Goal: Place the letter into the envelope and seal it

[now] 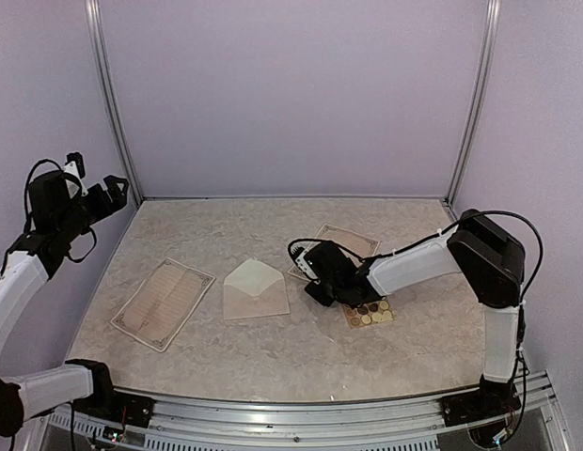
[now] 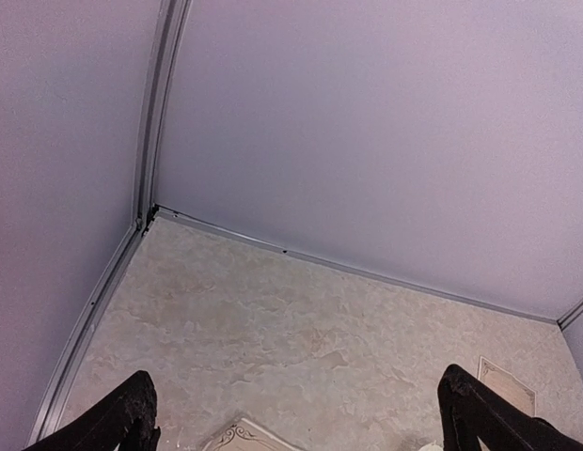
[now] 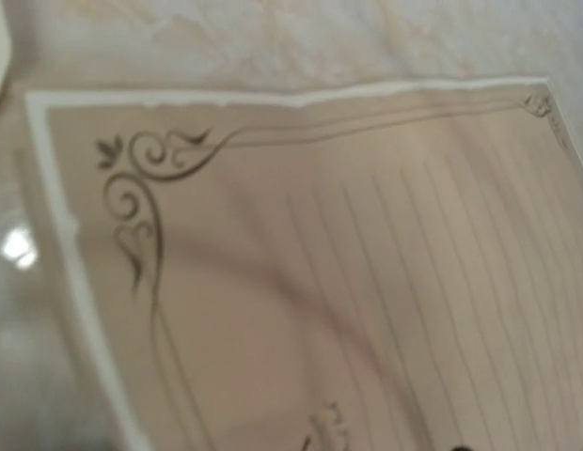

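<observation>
The cream envelope (image 1: 256, 288) lies flat mid-table with its pointed flap open. A tan lined letter sheet (image 1: 163, 303) lies to its left. A second tan sheet (image 1: 348, 240) lies to its right, partly under my right gripper (image 1: 318, 282), which is low over that sheet's near left part. In the right wrist view this sheet (image 3: 301, 244) fills the frame, close and slightly bowed, and the fingers do not show. My left gripper (image 1: 108, 193) is raised at the far left, open and empty, with its fingers (image 2: 132, 418) wide apart.
A square card of round brown and yellow stickers (image 1: 370, 312) lies just right of my right gripper. Purple walls enclose the table on three sides. The left sheet's corner (image 2: 240, 437) shows low in the left wrist view.
</observation>
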Controlling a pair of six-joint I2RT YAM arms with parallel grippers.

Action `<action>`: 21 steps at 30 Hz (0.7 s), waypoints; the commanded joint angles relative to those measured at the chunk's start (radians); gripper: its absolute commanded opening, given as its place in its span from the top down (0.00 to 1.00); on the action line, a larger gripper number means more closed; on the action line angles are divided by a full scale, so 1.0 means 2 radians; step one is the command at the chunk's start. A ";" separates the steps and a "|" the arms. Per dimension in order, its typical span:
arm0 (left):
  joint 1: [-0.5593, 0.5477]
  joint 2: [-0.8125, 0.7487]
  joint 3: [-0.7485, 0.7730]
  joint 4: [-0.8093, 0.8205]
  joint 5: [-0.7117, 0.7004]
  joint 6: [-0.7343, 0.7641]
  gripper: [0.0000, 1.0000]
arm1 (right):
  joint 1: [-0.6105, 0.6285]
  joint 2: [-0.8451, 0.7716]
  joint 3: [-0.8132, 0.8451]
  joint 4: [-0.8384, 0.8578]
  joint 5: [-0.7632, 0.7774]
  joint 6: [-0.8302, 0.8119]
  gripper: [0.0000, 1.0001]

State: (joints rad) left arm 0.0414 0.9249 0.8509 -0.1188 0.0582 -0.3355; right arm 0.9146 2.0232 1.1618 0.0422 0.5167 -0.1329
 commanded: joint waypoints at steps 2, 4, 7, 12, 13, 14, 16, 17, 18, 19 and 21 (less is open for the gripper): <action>0.005 0.003 -0.007 0.017 0.013 -0.006 0.01 | 0.003 0.029 0.001 0.035 0.046 -0.031 0.42; 0.005 0.004 -0.007 0.017 0.013 -0.007 0.01 | 0.003 0.029 -0.004 0.053 0.057 -0.038 0.53; 0.006 0.005 -0.008 0.018 0.014 -0.008 0.01 | 0.003 0.024 -0.008 0.075 0.076 -0.049 0.78; 0.005 0.003 -0.013 0.022 0.020 -0.008 0.01 | 0.003 -0.011 -0.005 0.080 0.079 -0.037 1.00; 0.004 0.003 -0.014 0.024 0.022 -0.006 0.01 | 0.003 -0.023 -0.004 0.073 0.071 -0.029 1.00; 0.000 0.002 -0.014 0.023 0.024 -0.004 0.01 | 0.003 -0.036 0.000 0.061 0.060 -0.016 1.00; -0.015 0.000 -0.014 0.023 0.020 0.001 0.01 | 0.002 -0.070 0.007 0.029 0.027 0.015 1.00; -0.031 -0.001 -0.013 0.020 0.018 0.002 0.01 | 0.002 -0.087 0.008 0.018 0.007 0.029 1.00; -0.048 -0.003 -0.012 0.016 0.015 -0.002 0.01 | 0.002 -0.104 0.009 0.006 -0.015 0.045 1.00; -0.063 -0.006 -0.013 0.013 0.013 -0.013 0.01 | 0.001 -0.121 0.011 -0.005 -0.037 0.060 1.00; -0.098 -0.016 -0.027 0.023 0.021 -0.051 0.01 | -0.003 -0.153 0.015 -0.028 -0.088 0.102 1.00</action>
State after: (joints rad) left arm -0.0521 0.9291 0.8299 -0.1032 0.0769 -0.3531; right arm 0.9142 1.8603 1.1538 0.0761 0.5297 -0.0986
